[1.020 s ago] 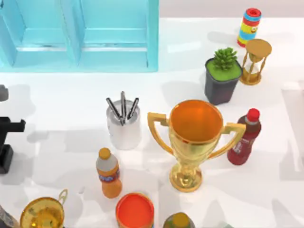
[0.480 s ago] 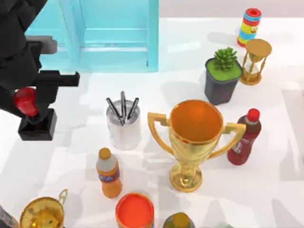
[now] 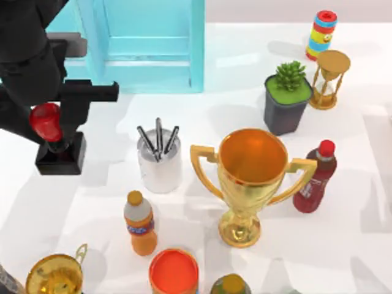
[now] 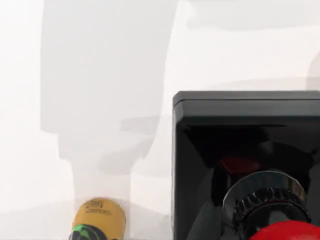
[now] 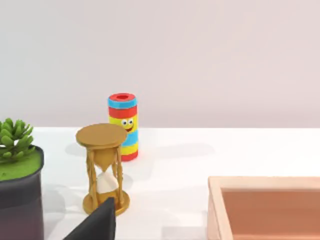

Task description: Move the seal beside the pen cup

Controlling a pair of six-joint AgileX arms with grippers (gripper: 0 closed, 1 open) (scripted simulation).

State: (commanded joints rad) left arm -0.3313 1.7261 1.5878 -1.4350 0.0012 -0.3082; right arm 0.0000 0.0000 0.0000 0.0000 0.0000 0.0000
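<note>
Most of the job looks done, I think: the seal (image 3: 54, 142) is off the table and close to the pen cup (image 3: 159, 160), at about nine o'clock from it, with a gap between them. It must go a bit nearer and be set down. My left gripper (image 3: 50, 122) pinches the seal's red knob. My right arm waits off at three o'clock.
</note>
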